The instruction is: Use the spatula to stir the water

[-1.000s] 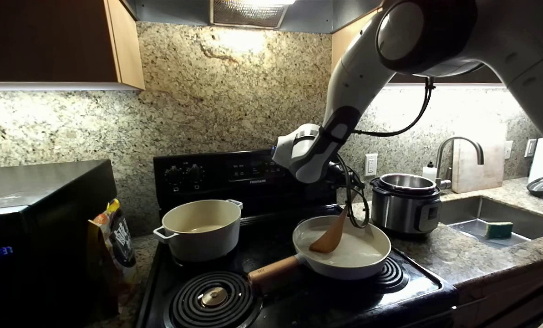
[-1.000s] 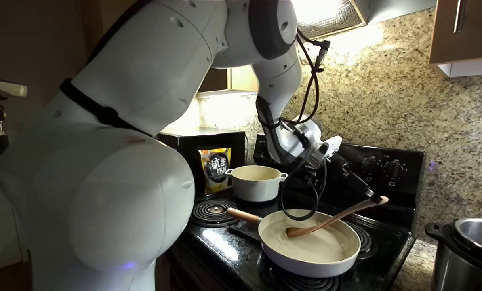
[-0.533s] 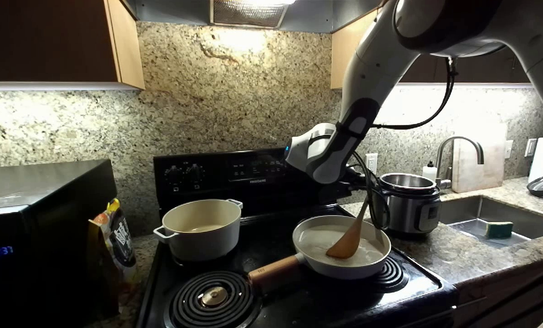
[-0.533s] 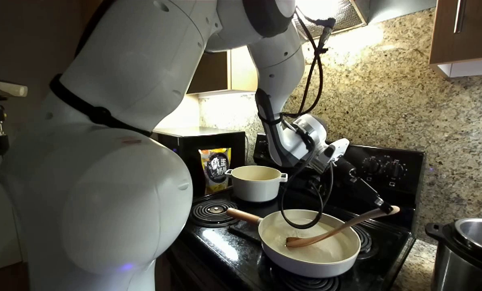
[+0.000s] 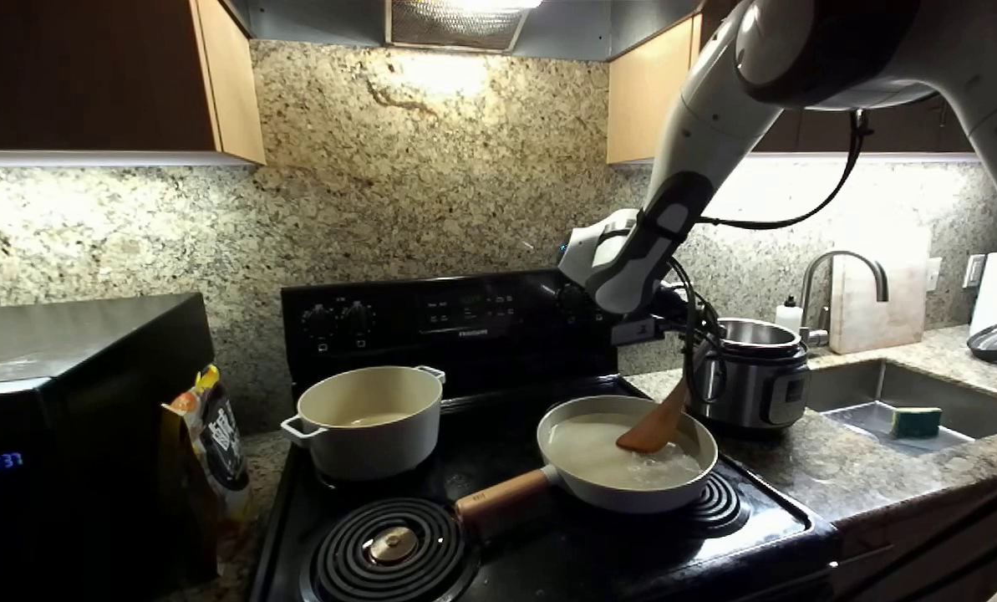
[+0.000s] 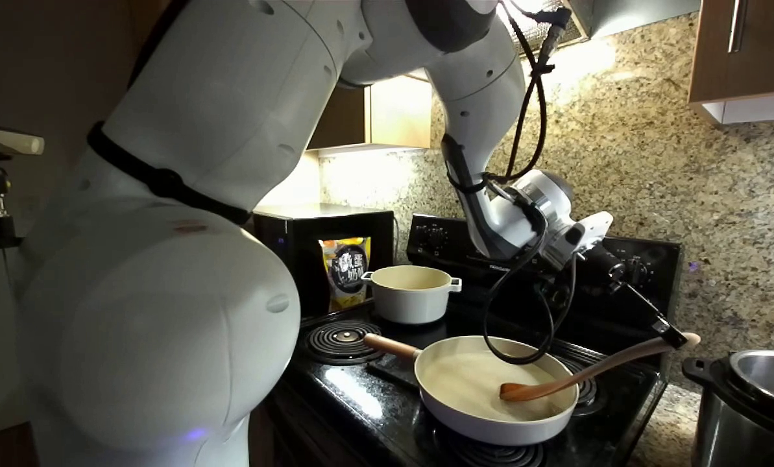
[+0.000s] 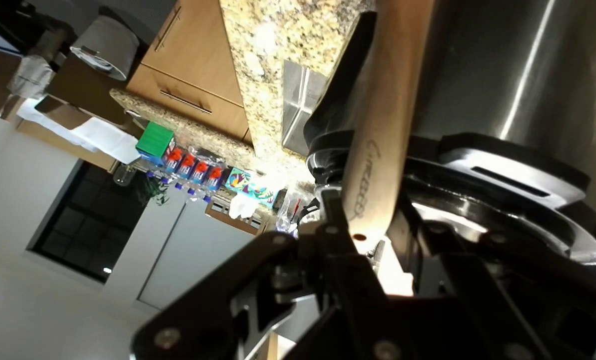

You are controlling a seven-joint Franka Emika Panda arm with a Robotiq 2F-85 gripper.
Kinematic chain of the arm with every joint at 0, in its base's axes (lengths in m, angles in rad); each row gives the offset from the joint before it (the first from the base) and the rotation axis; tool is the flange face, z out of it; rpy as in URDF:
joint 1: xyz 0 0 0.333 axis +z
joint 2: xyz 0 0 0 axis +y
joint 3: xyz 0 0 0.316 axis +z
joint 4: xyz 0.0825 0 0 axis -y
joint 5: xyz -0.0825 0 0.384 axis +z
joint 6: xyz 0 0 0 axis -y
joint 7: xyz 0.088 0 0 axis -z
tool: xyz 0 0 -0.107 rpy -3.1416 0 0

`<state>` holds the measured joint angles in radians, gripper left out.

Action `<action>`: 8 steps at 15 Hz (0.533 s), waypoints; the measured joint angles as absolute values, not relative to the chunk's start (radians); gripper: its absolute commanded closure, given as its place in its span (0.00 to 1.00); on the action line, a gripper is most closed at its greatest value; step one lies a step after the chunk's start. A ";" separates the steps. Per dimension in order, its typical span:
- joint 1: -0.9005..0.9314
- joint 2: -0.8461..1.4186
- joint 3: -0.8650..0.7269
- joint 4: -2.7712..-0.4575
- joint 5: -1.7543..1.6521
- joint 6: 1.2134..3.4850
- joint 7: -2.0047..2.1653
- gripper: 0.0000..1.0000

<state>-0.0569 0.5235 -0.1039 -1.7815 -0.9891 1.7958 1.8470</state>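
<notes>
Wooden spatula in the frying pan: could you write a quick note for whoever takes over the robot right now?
Hand: shut on the wooden spatula, by its handle.
Where: spatula slants out of the cream-white frying pan, its blade at the whitish water; how deep, I can't tell.
Done: grip made, blade in place; rippled water beside it suggests some stirring.
Left: probably more stirring; mind the handle's end, which seems close to the electric pressure cooker.
</notes>
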 measured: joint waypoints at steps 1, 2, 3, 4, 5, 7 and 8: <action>-0.053 0.537 -0.104 -1.756 -0.988 1.781 1.848 0.89; -0.046 0.554 -0.104 -1.727 -0.988 1.759 1.852 0.89; -0.035 0.573 -0.104 -1.697 -0.988 1.735 1.855 0.89; -0.021 0.593 -0.104 -1.667 -0.988 1.712 1.856 0.89; -0.005 0.615 -0.103 -1.637 -0.988 1.689 1.856 0.89; 0.027 0.654 -0.101 -1.587 -0.989 1.660 1.856 0.89; 0.042 0.670 -0.099 -1.568 -0.990 1.652 1.856 0.89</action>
